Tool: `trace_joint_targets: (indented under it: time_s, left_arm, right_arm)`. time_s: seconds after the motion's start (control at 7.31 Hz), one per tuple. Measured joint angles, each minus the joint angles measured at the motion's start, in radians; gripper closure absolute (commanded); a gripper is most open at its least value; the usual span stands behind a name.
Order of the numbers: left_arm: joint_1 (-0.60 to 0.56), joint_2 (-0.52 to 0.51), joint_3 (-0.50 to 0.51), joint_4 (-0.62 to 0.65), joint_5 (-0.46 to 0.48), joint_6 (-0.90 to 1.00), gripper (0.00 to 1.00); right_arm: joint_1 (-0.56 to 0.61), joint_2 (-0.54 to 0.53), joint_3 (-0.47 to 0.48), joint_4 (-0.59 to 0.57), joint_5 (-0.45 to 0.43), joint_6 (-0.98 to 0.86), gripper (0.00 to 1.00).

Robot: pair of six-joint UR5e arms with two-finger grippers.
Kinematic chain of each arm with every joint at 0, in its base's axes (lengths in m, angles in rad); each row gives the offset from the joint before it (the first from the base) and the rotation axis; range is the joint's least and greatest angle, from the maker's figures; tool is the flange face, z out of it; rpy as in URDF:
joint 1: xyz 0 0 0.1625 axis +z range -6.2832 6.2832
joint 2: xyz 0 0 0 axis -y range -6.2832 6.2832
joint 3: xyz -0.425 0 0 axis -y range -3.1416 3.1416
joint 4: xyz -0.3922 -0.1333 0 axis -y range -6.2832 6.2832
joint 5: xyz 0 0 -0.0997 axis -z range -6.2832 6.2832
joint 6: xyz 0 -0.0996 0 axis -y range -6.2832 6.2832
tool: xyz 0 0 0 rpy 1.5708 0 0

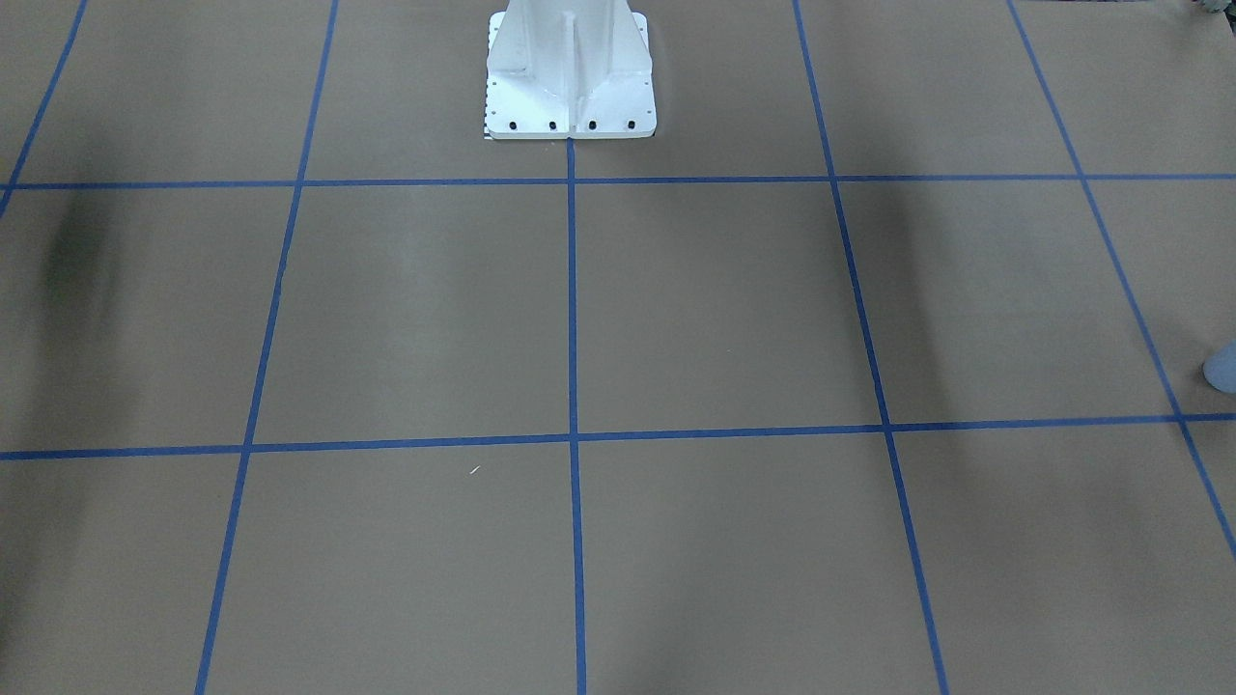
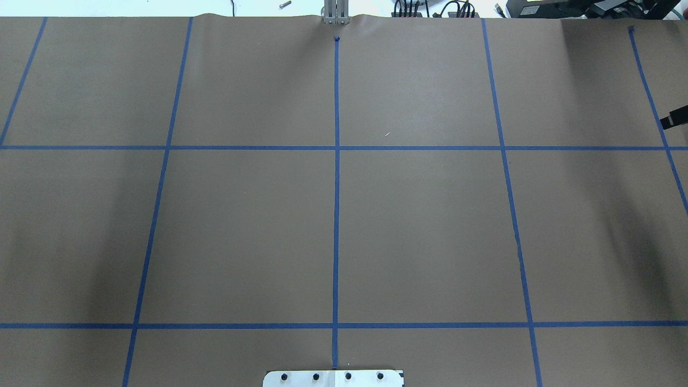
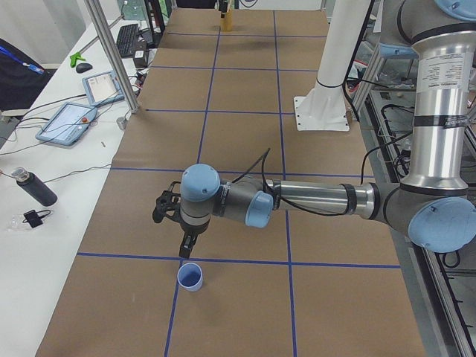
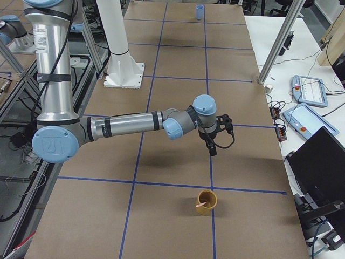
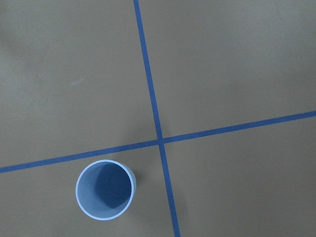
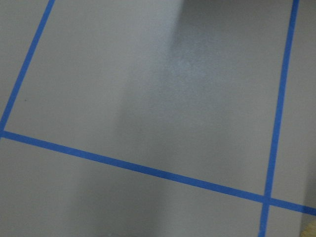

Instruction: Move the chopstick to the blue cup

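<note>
- Table: covered in brown paper and marked with a blue tape grid.
- Left arm: reaches out level over the table's left end.
- Right arm: reaches out level over the table's right end.
- Left gripper: points down, above and just beside the blue cup, not touching it. Only the side view shows it, so I cannot tell whether the fingers are apart or together.
- Right gripper: points down, near the brown cup but clear of it. I cannot tell its finger position.
- Blue cup: upright on the table, just beside a tape crossing, with nothing inside.
- Brown cup: upright at the opposite end, well apart from the blue cup.
- Chopstick: leans inside the brown cup, one end over the rim.
</note>
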Motion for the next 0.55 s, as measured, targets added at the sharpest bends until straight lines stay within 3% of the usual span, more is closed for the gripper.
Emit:
trace_joint_targets:
  time_s: [0.27, 0.55]
  left_arm:
    - [0.027, -0.024, 0.126, -0.098, 0.0, -0.021, 0.02]
    - [0.109, -0.034, 0.176, -0.166, 0.004, -0.1, 0.02]
  right_arm:
    - [-0.066, 0.015, 0.008, 0.001, -0.029, 0.069, 0.0]
    - [-0.081, 0.017, 0.009, 0.002, -0.033, 0.079, 0.0]
